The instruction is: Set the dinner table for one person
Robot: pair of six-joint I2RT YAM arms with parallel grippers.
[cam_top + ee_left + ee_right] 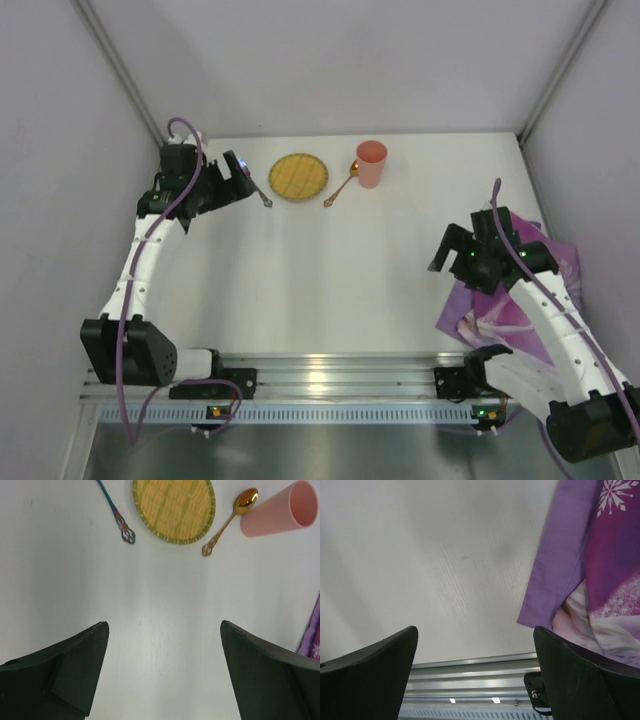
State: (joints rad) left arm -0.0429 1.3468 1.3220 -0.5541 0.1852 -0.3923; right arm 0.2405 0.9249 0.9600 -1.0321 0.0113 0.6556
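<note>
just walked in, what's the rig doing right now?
Nothing is held yet. Both hands are open: the left hand hovers near the far edge by the woven plate, gold spoon, pink cup and a second utensil. The right hand hangs over the table beside the rumpled purple placemat.

Round woven yellow plate [299,177], lying flat. Just right of it, gold spoon [341,188], bowl beside upright pink cup [371,163]. Left of plate, iridescent utensil [116,516], perhaps a fork. Well apart, rumpled purple placemat [500,310].
</note>
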